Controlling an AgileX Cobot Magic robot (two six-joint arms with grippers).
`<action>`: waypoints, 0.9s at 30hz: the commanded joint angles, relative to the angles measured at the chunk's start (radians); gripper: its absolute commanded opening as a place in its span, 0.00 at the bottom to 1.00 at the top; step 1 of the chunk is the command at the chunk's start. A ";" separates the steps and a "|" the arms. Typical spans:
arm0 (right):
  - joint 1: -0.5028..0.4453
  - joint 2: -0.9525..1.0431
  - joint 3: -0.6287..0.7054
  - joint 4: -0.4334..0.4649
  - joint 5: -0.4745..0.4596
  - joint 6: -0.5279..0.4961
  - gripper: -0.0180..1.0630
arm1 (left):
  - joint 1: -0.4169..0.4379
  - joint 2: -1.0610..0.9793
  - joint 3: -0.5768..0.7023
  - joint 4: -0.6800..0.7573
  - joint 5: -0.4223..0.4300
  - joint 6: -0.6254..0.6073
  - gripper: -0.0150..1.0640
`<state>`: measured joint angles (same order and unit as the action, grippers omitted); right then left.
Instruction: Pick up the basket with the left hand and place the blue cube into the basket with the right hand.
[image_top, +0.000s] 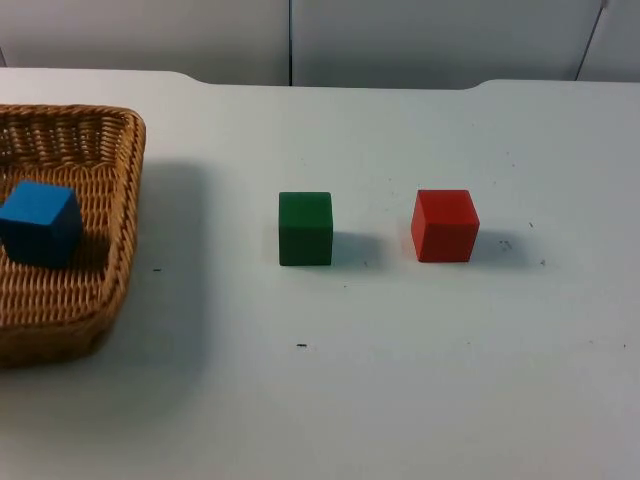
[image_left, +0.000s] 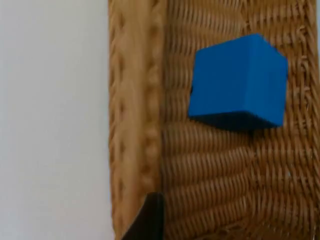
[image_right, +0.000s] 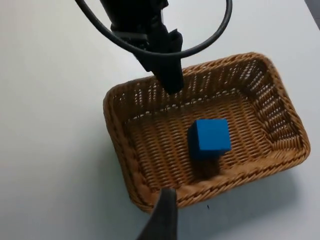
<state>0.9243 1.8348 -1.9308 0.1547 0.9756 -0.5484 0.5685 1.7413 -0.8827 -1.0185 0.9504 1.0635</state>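
A woven wicker basket (image_top: 70, 318) is at the table's left edge and throws a wide shadow to its right. A blue cube (image_top: 40, 222) rests on the basket floor, and it appears again in the left wrist view (image_left: 237, 80) and the right wrist view (image_right: 210, 137). My left gripper (image_right: 171, 80) is part open at the basket's far rim (image_right: 150, 87), and one black fingertip (image_left: 150, 220) lies against the rim (image_left: 132, 100). My right gripper (image_right: 162, 217) hovers above the basket's near rim (image_right: 120, 145), apart from the cube.
A green cube (image_top: 305, 228) stands mid-table and a red cube (image_top: 445, 226) to its right, both on the white table top. The grey partition wall (image_top: 300, 40) closes off the back.
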 joint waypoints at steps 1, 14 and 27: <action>0.003 -0.015 -0.003 0.001 -0.012 -0.005 0.74 | -0.007 -0.045 -0.003 0.006 -0.017 -0.020 0.82; 0.003 -0.104 -0.003 -0.004 -0.013 -0.001 0.74 | -0.005 -0.456 -0.003 0.052 -0.082 -0.120 0.82; 0.003 -0.246 0.174 -0.028 -0.056 0.001 0.74 | -0.094 -1.017 0.002 0.187 -0.122 -0.375 0.82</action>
<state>0.9243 1.6153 -1.8043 0.1299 0.9593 -0.5484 0.5050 0.7634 -0.8827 -0.8518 0.8311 0.7220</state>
